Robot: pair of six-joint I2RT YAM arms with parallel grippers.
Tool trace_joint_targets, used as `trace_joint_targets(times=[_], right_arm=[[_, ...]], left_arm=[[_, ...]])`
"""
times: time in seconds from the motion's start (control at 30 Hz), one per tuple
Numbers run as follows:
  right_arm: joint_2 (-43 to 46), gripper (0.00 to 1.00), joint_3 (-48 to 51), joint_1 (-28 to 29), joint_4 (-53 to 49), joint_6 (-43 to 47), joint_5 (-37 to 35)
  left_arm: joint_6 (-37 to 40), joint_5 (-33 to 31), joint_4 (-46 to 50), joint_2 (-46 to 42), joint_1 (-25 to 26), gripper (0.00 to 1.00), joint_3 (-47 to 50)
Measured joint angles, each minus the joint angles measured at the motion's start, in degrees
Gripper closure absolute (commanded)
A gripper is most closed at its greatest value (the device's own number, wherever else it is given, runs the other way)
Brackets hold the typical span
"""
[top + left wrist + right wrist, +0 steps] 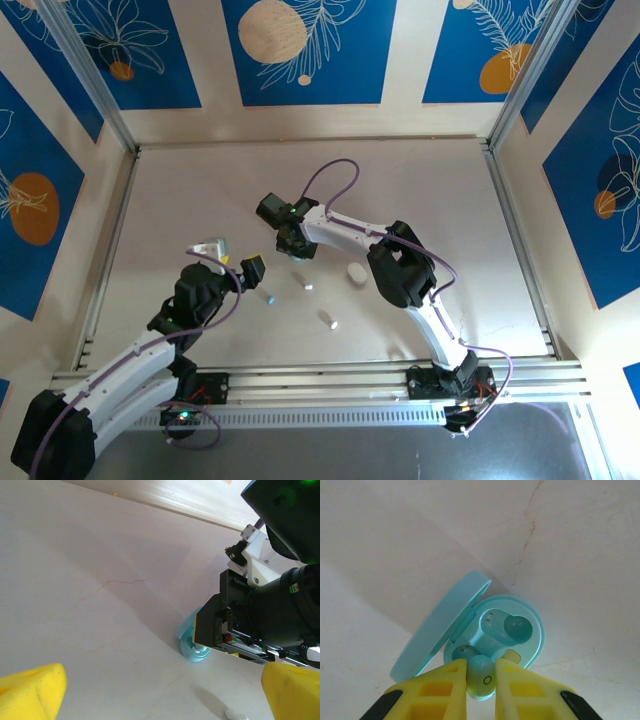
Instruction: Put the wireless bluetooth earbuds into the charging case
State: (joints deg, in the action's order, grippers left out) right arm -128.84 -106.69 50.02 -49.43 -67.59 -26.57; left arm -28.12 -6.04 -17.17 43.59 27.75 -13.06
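The right gripper (481, 671) has its yellow fingers (442, 687) drawn in on a light blue earbud (481, 681), one pad tight against each side. The earbud sits at the 6 o'clock rim of the light blue charging case (520, 645); whether it touches the case I cannot tell. The case lies open, its lid (437, 627) tipped up toward 9 o'clock.

In the top view the right arm rises from its base at 5 o'clock, bends at the elbow and runs toward 10 o'clock, with the wrist turned down over the table (180, 200) and hiding the case.

The left gripper (160, 697) has its fingers spread wide with nothing between them, one yellow tip in each lower corner of its wrist view. That arm reaches from 7 o'clock toward 1 o'clock and stops short, well to 9 o'clock of the right gripper.

Count of earbuds: four
- the one being gripped
- a second light blue earbud (268, 297) lying loose near the left gripper
- one white earbud (308, 286)
- another white earbud (330, 322) at 5 o'clock of it

Count of cases: two, the open blue one and a closed white case (355, 272) beside the right forearm.

The left wrist view shows the blue case side-on under the right gripper's black body, which the top view does not
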Motion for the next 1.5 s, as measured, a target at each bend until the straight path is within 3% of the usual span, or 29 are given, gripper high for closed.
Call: trace_joint_targets(times=[1.33,1.5], right_arm=[[3.5,0.7,4.5,0.4,2.0,1.5,1.0],[6.0,0.5,6.5,0.6,2.3,1.6,1.0]], left_arm=[[0.0,1.2,-0.4,0.8,0.0,0.0,0.0],[0.0,1.7,-0.5,0.8,0.0,0.0,0.0]])
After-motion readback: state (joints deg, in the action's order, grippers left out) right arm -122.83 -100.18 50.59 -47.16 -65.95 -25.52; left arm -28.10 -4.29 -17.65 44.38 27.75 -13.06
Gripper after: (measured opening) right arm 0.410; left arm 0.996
